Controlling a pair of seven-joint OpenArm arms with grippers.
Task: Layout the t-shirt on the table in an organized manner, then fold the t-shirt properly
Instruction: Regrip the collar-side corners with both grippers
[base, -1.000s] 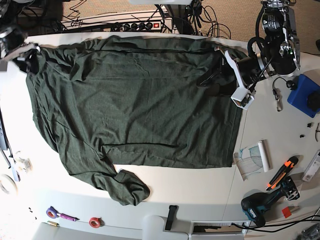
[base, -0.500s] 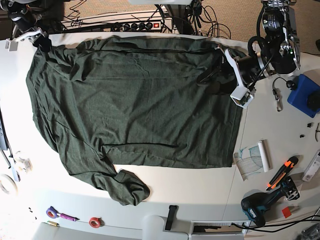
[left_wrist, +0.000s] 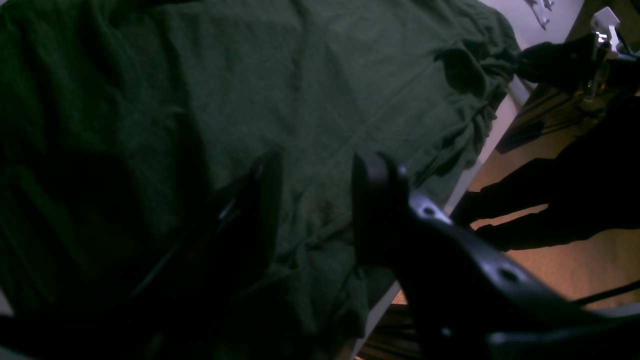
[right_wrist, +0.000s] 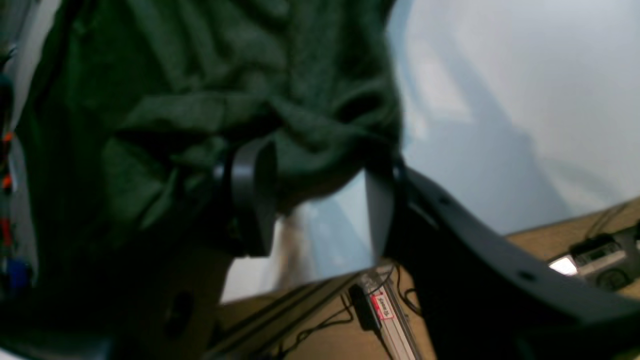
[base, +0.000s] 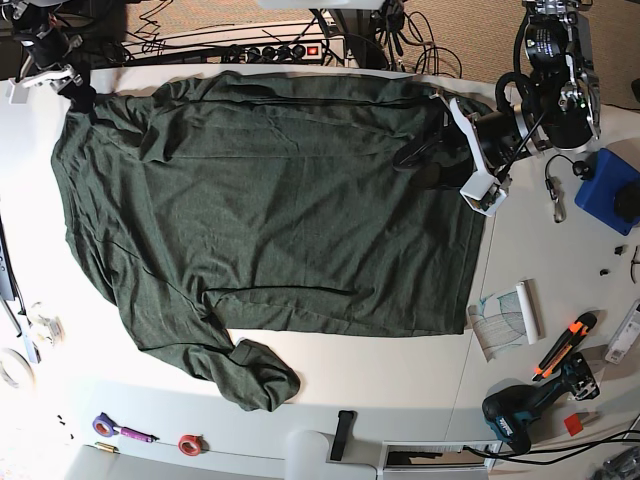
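Snagging of dark green fabric t-shirt (base: 270, 200) corner at white table (base: 400, 380) edge is being risked by open right pincer (right_wrist: 315, 210); left pincer (left_wrist: 317, 200) likewise open.

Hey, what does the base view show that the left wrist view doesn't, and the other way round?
Only the base view shows the whole t-shirt outline, its bunched sleeve toward the view's bottom, and the drill and utility knife on the table. Only the left wrist view shows up close the gap between the fingers of the left end effector, which is open over the fabric. Both show the dark green t-shirt spread out with the left end effector over it.
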